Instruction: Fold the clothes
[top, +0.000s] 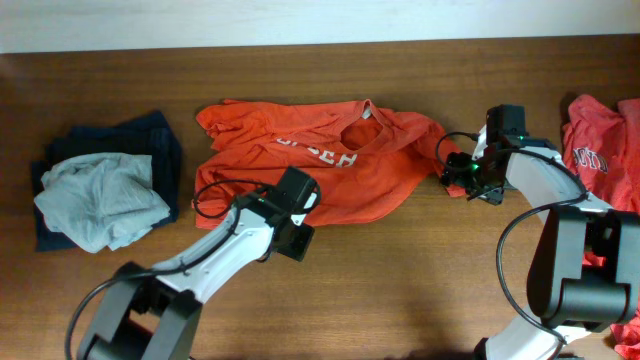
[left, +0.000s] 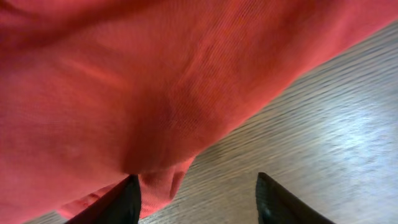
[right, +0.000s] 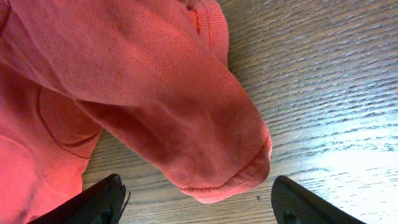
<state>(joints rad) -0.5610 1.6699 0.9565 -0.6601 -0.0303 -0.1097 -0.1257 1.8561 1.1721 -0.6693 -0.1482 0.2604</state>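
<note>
An orange-red T-shirt (top: 340, 165) with white lettering lies crumpled across the middle of the table. My left gripper (top: 300, 222) is at its lower hem. In the left wrist view the jaws stand apart, the gripper (left: 198, 200) open, with a fold of the hem (left: 163, 186) against the left finger (left: 121, 204) and bare wood by the right one. My right gripper (top: 462, 178) is at the shirt's right sleeve. It (right: 199, 208) is open, and the sleeve end (right: 211, 143) lies just ahead of the jaws, not pinched.
A pale grey garment (top: 100, 200) lies on a navy one (top: 150, 135) at the far left. A second orange-red shirt (top: 600, 150) sits at the right edge. Bare wooden table (top: 400, 280) runs along the front.
</note>
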